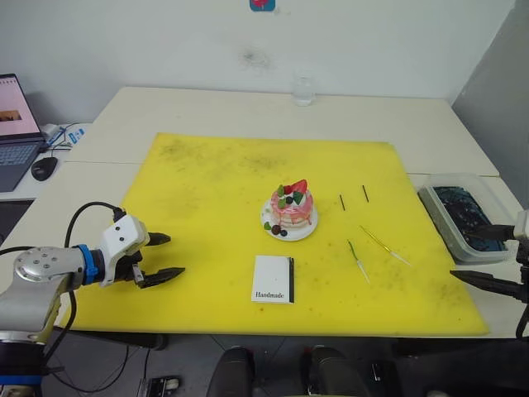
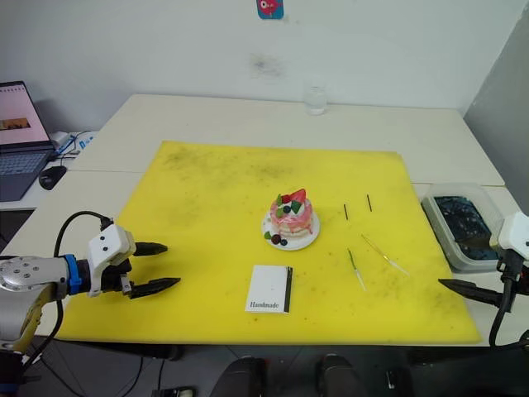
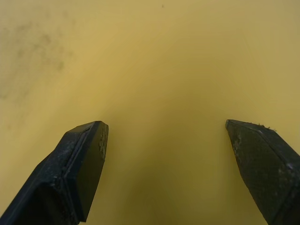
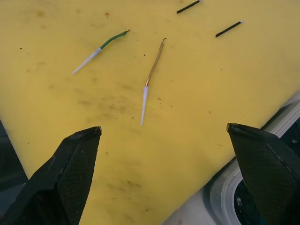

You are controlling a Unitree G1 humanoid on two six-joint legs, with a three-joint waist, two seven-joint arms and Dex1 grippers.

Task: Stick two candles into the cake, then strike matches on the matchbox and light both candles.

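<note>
Fingers of left gripper spread wide, empty, over mat's left edge near its front corner. Right gripper fingers likewise spread, empty, at mat's right edge beside clear tray. Cake on white plate, mat centre. Matchbox flat near front edge, just before cake. Candles (one green, one golden) lying flat right of matchbox, apart. Matches side by side, right of cake, behind candles. Yellow mat stained.
</note>
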